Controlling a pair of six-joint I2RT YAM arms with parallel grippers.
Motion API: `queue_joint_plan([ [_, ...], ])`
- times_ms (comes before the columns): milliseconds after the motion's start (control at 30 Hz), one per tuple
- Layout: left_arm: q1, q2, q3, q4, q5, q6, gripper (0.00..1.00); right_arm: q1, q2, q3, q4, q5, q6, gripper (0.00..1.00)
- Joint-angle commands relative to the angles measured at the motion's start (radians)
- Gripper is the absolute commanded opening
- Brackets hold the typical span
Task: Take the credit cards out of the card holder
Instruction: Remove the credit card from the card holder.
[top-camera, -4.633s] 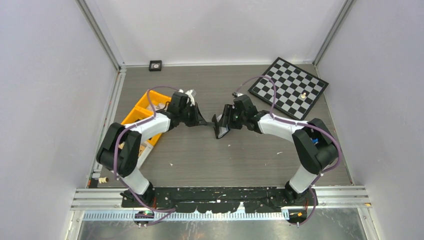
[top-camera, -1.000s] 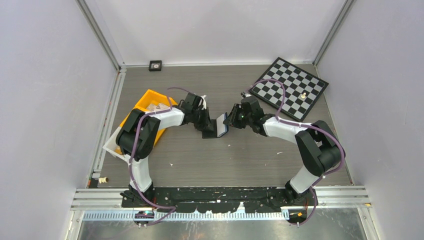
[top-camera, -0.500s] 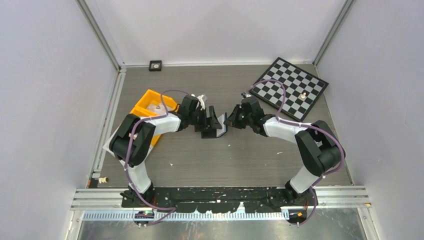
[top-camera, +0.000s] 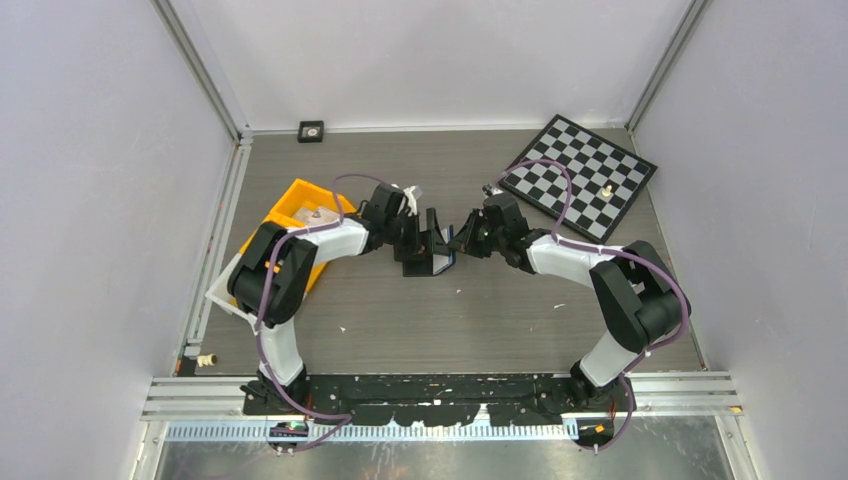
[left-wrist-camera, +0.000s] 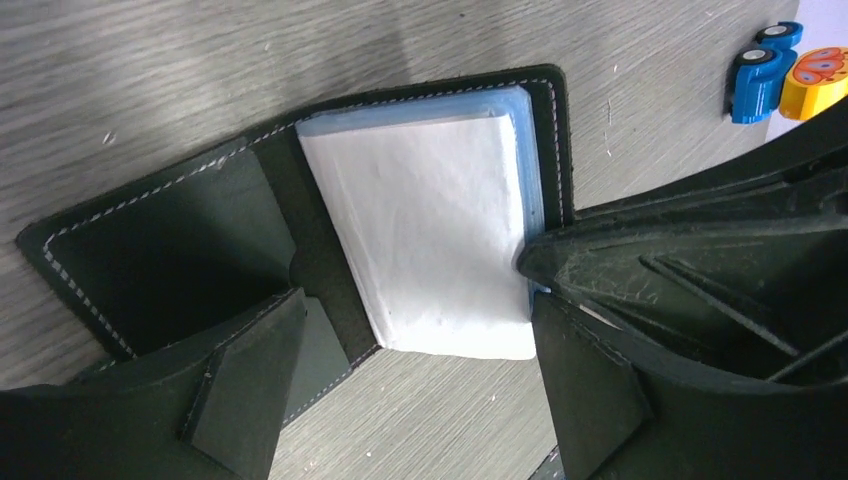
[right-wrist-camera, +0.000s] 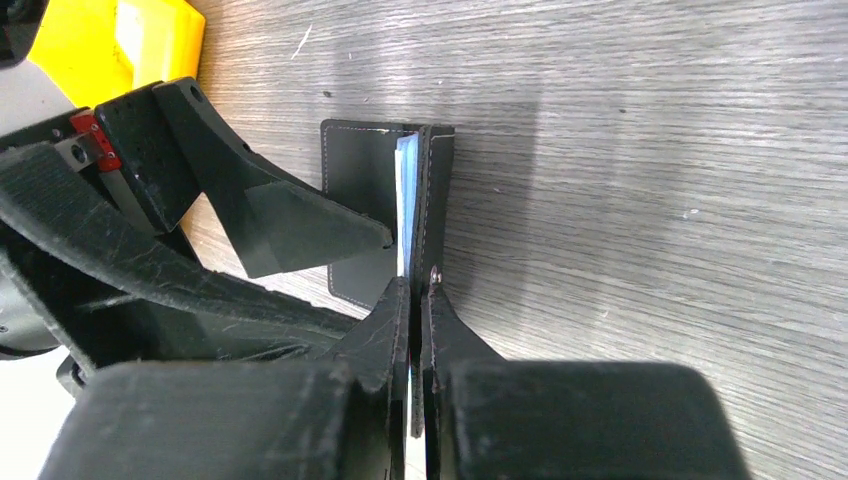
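No credit cards are out yet: your right claw pinches one edge of the open card holder, left claw spread apart.

Grey wood-grain table, scuffed with pale flecks. Plain pale lavender walls on three sides; aluminium frame rails at corners. Lighting even.

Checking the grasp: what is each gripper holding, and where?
Right gripper pinches the open black card holder by one edge; left gripper, open, holds nothing.
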Motion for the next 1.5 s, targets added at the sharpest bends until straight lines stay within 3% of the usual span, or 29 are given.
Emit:
queue_joint_plan([
  [0,-0.017,0.088,0.097,-0.176,-0.066,0.057,0.78,-0.001,-0.038,0.002,0.046,-0.019,0.01,0.0],
  [100,-0.016,0.12,0.123,-0.218,-0.096,0.069,0.6,0.0,-0.043,-0.002,0.043,-0.005,0.009,0.04],
  [267,0.003,0.133,0.12,-0.197,-0.073,0.059,0.27,-0.001,-0.037,-0.001,0.041,0.005,0.007,0.21],
  [367,0.011,0.119,0.094,-0.156,-0.038,0.038,0.21,-0.001,-0.025,0.002,0.043,-0.001,0.008,0.31],
  [500,0.018,0.096,0.055,-0.063,0.013,0.001,0.23,-0.001,-0.002,0.007,0.054,-0.018,0.014,0.35],
  [633,0.021,0.084,0.028,0.008,0.067,-0.032,0.37,-0.001,0.024,0.014,0.063,-0.036,0.026,0.39],
  [733,0.025,0.069,0.014,0.04,0.082,-0.042,0.38,-0.001,0.043,0.022,0.062,-0.047,0.03,0.39],
  [833,0.033,0.063,-0.001,0.068,0.1,-0.058,0.39,0.0,0.056,0.028,0.061,-0.055,0.031,0.29],
  [967,0.045,0.044,-0.007,0.053,0.084,-0.056,0.51,0.0,0.045,0.027,0.051,-0.036,0.025,0.15],
  [1067,0.047,0.02,-0.009,0.023,0.053,-0.037,0.56,0.0,0.032,0.024,0.045,-0.025,0.021,0.13],
  [1367,0.052,-0.007,-0.016,0.004,0.024,-0.023,0.58,-0.001,0.028,0.023,0.044,-0.027,0.021,0.11],
  [1467,0.056,-0.012,-0.017,0.004,0.025,-0.023,0.63,-0.001,0.028,0.022,0.045,-0.028,0.019,0.11],
])
